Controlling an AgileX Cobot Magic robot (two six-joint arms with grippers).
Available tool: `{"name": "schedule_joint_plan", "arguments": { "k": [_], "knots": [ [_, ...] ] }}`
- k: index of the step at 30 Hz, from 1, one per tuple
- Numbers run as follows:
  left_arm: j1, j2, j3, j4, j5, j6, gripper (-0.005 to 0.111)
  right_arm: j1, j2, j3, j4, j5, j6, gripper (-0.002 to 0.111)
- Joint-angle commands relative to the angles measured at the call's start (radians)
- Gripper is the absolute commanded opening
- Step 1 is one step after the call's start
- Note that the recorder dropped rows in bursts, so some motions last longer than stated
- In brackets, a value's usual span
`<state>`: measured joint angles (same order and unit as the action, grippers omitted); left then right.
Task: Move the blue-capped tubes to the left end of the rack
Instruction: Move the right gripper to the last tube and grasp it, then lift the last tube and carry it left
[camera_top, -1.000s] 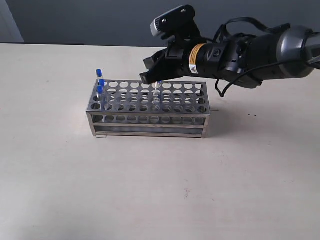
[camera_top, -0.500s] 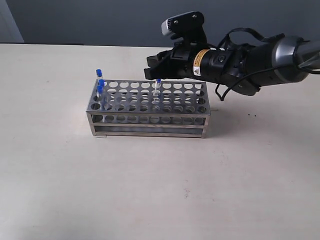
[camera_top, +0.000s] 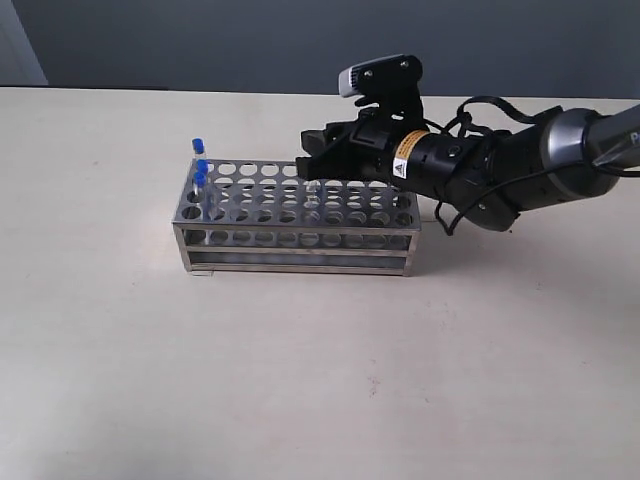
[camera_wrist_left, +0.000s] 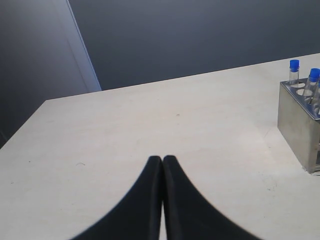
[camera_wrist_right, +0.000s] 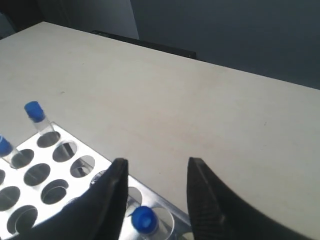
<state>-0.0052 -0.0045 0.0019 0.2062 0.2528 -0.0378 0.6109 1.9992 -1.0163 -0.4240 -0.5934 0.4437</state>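
Right wrist view: fourth blue-capped tube (camera_wrist_right: 144, 218)

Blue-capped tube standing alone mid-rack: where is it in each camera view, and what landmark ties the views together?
Exterior view: the lone tube stands about mid-length of the rack, its cap hidden by the right tool.
Left wrist view: not in it; only one end of the rack shows.
Right wrist view: the lone tube, seen cap-first, sits inside the open right tool.
Shared landmark: the rack.
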Motion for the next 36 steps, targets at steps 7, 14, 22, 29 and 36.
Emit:
{"name": "schedule_joint_plan", "arguments": {
  "k": [7, 14, 22, 29, 36],
  "knots": [
    [-0.006, 0.004, -0.002, -0.004, -0.013, -0.003, 0.0, -0.004, 0.023, 0.007, 0.01, -0.05, -0.024, 0.038],
    [-0.006, 0.004, -0.002, -0.004, -0.013, -0.003, 0.0, -0.002, 0.095, 0.007, 0.012, -0.074, -0.024, 0.038],
    [-0.006, 0.004, -0.002, -0.004, -0.013, -0.003, 0.0, -0.001, 0.102, 0.007, 0.01, -0.078, -0.024, 0.013],
    [-0.006, 0.004, -0.002, -0.004, -0.013, -0.003, 0.0, -0.001, 0.055, 0.007, 0.007, -0.085, -0.024, 0.0],
    [-0.006, 0.004, -0.002, -0.004, -0.013, -0.003, 0.0, 0.018, -0.041, -0.02, -0.07, -0.094, -0.024, 0.0]
  ]
}}
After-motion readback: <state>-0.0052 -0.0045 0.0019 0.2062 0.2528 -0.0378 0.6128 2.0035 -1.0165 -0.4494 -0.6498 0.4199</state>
